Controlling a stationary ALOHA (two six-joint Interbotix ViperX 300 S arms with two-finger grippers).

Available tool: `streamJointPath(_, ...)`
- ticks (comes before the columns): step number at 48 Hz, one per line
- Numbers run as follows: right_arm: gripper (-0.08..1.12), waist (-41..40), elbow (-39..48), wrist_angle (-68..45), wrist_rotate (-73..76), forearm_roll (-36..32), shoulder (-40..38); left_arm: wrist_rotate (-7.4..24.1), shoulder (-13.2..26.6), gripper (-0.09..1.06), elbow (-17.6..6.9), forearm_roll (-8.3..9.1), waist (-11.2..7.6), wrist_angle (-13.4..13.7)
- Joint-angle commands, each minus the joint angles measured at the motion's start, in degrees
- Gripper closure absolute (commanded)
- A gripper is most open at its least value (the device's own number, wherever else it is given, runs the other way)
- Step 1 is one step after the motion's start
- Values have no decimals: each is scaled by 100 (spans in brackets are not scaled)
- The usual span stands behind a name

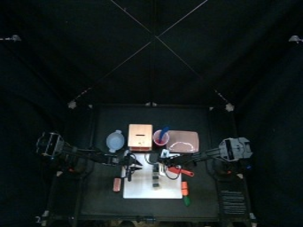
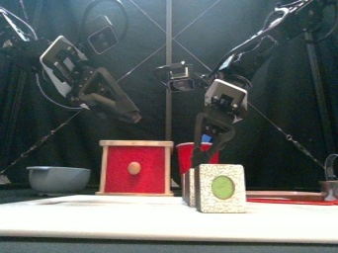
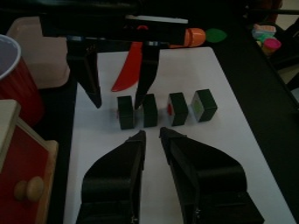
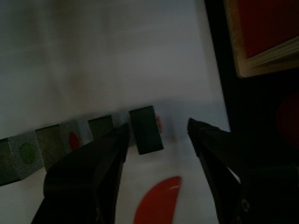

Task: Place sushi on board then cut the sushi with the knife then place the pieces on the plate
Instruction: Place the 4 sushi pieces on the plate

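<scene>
Several dark green sushi pieces (image 3: 163, 107) stand in a row on the white cutting board (image 3: 233, 149). From the front they overlap, with a green-centred end face (image 2: 220, 187) toward me. My right gripper (image 2: 208, 148) hangs just above and behind them, open and holding nothing, the red toy knife (image 3: 131, 68) lying flat on the board. The blade (image 4: 158, 201) also shows between that gripper's jaws, near the row's end piece (image 4: 142, 128). My left gripper (image 3: 152, 134) hovers over the board to the left of the row, open and holding nothing. It is raised at the left (image 2: 129, 111).
The wooden box with the red drawer front (image 2: 136, 166) stands behind the board, with the blue-grey bowl (image 2: 59, 178) to its left. The red cup (image 2: 199, 153) and the pink tray (image 1: 185, 140) are back right. Small toy foods (image 3: 197, 35) lie beyond the board's end.
</scene>
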Motion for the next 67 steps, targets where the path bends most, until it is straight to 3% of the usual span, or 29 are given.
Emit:
streamJointPath(1,18,9,-141,-18,9,-9,-70,-9,-26,33,-53,-9,9,-53)
streamJointPath(24,41,18,-97,-9,9,62,44,0,-18,33,-35,-53,18,-44)
streamJointPath(49,41,-255,879,729,88,510,-1758,9,-18,33,-35,-105,18,-35)
streamJointPath(67,41,-1230,1406,844,70,369,-2285,18,-26,33,-35,-105,44,-35)
